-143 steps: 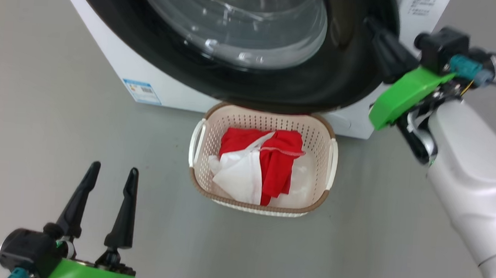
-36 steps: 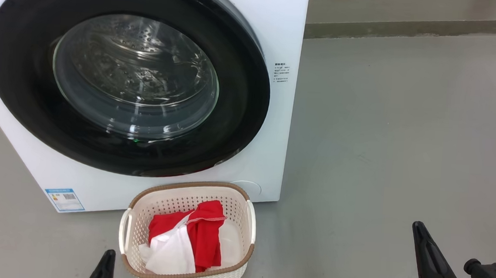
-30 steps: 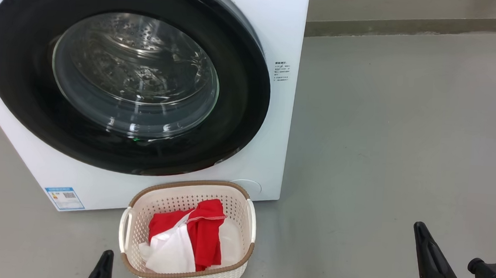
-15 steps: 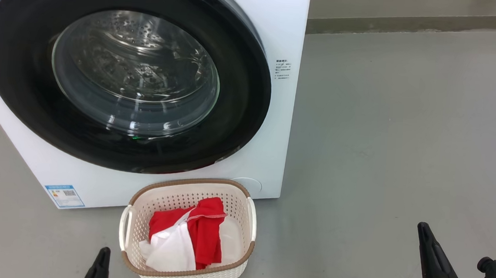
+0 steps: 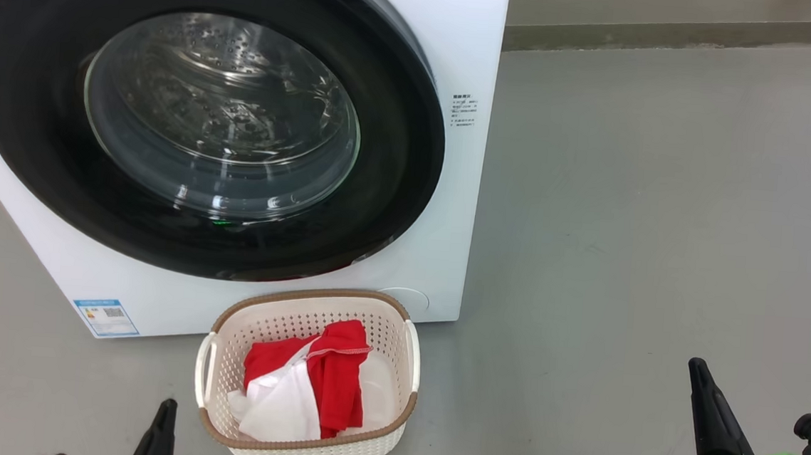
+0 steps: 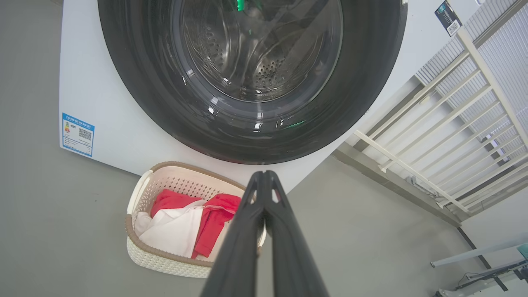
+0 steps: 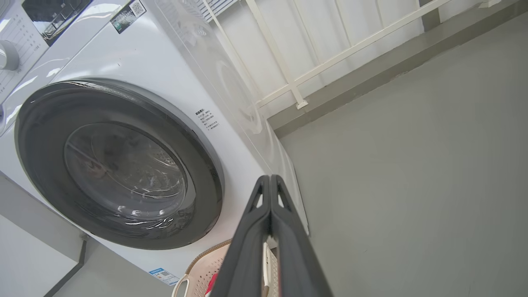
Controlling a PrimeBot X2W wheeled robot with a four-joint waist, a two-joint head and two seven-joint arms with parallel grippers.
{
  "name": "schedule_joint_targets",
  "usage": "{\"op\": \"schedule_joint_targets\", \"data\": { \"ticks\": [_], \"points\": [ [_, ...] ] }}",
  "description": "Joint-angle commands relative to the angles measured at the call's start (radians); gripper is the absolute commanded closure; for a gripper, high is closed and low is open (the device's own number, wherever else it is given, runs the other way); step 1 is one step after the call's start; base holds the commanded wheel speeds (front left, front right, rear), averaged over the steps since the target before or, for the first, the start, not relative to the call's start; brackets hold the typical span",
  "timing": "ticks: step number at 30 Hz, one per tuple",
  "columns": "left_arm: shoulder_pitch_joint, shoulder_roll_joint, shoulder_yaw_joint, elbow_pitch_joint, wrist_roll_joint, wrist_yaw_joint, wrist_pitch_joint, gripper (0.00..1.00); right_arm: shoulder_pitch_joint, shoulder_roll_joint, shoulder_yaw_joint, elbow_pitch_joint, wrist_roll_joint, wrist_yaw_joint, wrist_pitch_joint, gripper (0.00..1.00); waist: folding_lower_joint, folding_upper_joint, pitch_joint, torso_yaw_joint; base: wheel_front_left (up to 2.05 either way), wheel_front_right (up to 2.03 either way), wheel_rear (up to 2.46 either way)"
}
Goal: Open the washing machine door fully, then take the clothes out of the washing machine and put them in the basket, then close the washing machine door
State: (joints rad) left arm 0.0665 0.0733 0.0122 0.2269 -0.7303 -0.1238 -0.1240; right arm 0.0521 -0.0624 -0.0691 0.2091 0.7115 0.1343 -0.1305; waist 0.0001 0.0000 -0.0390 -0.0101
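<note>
The washing machine (image 5: 460,210) is standing on the grey floor (image 5: 648,223), and the washing machine door (image 5: 24,122) is sitting shut, its glossy black rim lying flat against the white front. Through the bulging glass window (image 5: 221,115) the perforated steel drum is showing, with light glinting off the glass. A blue label (image 5: 105,316) is sticking to the lower left corner of the front, and a small block of print (image 5: 464,110) is sitting just right of the door.

The basket (image 5: 308,298) is resting on the floor just in front of the machine, below the door's lower right edge; whether it is touching the front cannot be told. The clothes (image 5: 330,383) are lying inside it: a red garment with a stitched white trim line is draping over the middle, a white piece is bunching at the near left, and the basket's bare pale bottom is showing on the right side. The heap is sitting below the brown woven-look rim.

The left gripper (image 6: 263,176) is hanging above the floor on the near side of the basket, its two dark fingers pressed together and holding nothing. The right gripper (image 7: 269,180) is hovering well to the right of the basket, over bare floor, its fingers likewise pressed together and empty. A white railing (image 6: 449,103) is running along the wall beside the machine, and a control dial (image 7: 7,54) is showing at the machine's top.
</note>
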Motion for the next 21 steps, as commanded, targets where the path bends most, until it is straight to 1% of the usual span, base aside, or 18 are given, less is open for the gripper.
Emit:
{"op": "schedule_joint_targets", "data": {
  "ticks": [1,21],
  "points": [
    [-0.049,0.006,0.022,-0.021,-0.032,-0.002,0.005,1.0,-0.051,-0.009,-0.001,-0.021,0.035,-0.001,0.006,1.0,-0.0001,0.0,0.001,0.0,0.0,0.0,0.0],
    [-0.078,-0.001,0.041,-0.012,-0.231,-0.003,0.06,1.0,-0.076,-0.004,-0.012,-0.008,0.237,-0.002,0.062,1.0,-0.0001,0.0,0.01,0.003,0.0,0.0,0.0]
  ]
}}
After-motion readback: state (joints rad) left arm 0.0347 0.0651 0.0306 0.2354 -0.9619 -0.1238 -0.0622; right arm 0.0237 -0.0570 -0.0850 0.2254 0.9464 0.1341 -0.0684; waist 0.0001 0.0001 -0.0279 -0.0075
